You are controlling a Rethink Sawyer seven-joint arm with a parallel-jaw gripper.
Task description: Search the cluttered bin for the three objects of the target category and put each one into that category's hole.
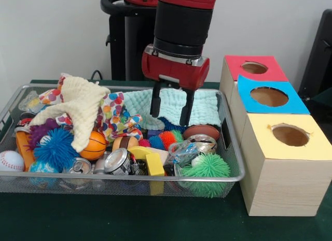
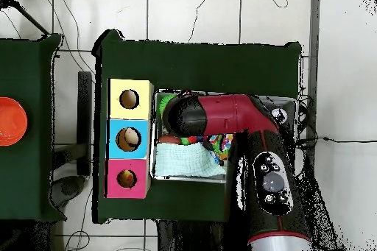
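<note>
Above the wire bin [image 1: 231, 176], the Sawyer's gripper [image 1: 171, 109] hangs with fingers spread and empty before the mint cloth [image 1: 205, 107]; the brown football [image 1: 201, 131] lies just below and toward the three-hole box [image 1: 280, 171].

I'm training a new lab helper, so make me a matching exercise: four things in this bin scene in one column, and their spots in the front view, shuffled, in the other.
Things:
1. baseball
2. green spiky ball
3. pincer
4. yellow-topped box

Places:
A. outside the bin, nearest the camera of the three boxes
B. bin's left end, by the front rim
C. bin's front right corner
D. hanging open in front of the light green cloth

Pairs: 1-B, 2-C, 3-D, 4-A
</note>
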